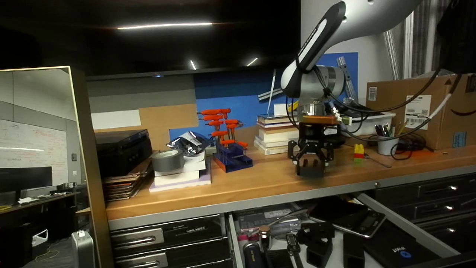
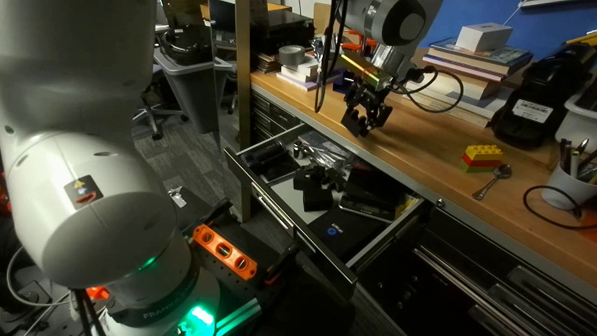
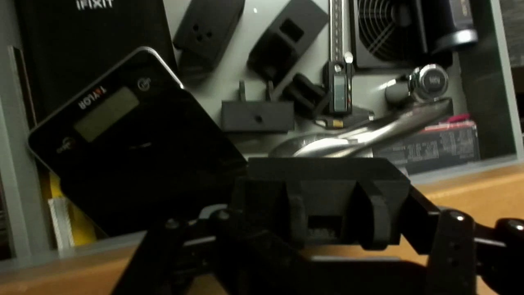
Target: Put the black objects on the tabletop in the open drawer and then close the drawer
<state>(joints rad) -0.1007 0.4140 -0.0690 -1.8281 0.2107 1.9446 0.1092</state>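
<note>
One black pronged block (image 1: 311, 171), pinched in the gripper (image 1: 311, 164).
In an exterior view we log it over the tabletop (image 1: 256, 180); in an exterior view, the open drawer (image 2: 292, 200) with black blocks (image 2: 318, 199) inside; in the wrist view, its two prongs (image 3: 378, 221), with scale (image 3: 143, 151) and caliper (image 3: 339, 92) in the drawer.

You have open air above the drawer (image 2: 382, 237) — at its back, the table (image 2: 419, 137) cuts you off. Inside the drawer, a scale (image 3: 139, 151), black objects (image 3: 258, 116) and a caliper (image 3: 339, 82) crowd the way, leaving you slim bare patches between. Behind the drawer you get a stretch of bare table — then a book stack (image 1: 275, 136) and hex-key rack (image 1: 236, 162) block you.
</note>
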